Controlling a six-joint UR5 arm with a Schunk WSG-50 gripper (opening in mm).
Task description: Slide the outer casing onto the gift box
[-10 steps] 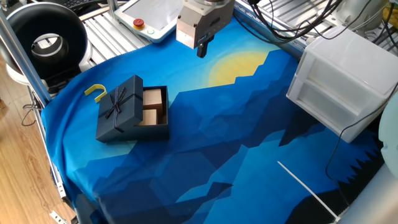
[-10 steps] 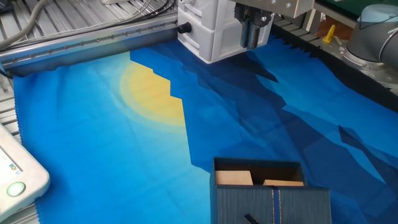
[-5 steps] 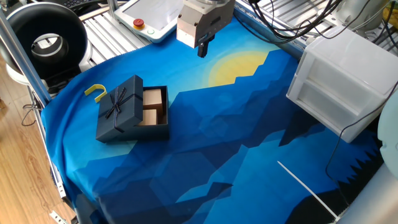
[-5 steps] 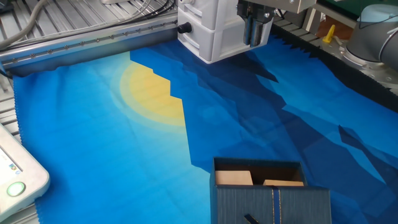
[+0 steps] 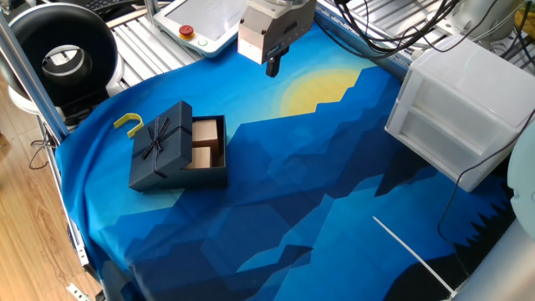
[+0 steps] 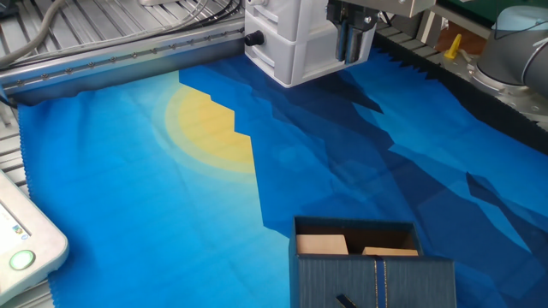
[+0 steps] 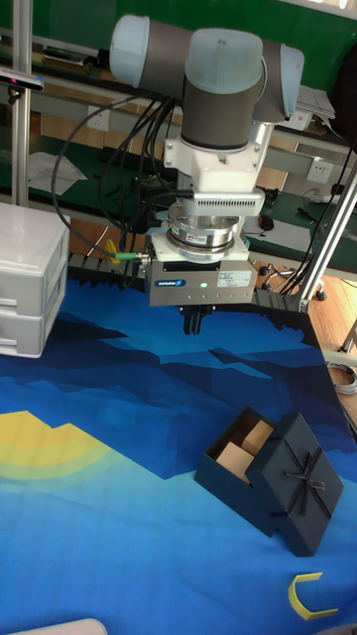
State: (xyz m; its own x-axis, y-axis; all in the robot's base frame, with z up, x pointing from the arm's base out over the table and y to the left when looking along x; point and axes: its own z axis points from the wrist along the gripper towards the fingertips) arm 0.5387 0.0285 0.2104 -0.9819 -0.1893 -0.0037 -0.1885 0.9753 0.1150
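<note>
The outer casing (image 5: 160, 144) sits only partway over the gift box (image 5: 209, 152), leaving the tan compartments exposed, with a yellow hook (image 5: 129, 124) just beside it. Your gripper (image 7: 194, 319) hangs well apart above the cloth, fingers (image 5: 272, 65) pressed together and empty. The lettering on its body is too small to read.

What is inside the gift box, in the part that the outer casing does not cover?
The gift box shows tan cardboard compartments. The outer casing hides the rest of its inside.

Two fixed views oblique from adjacent sides; tall view frontal; all share cloth (image 5: 318, 184).
</note>
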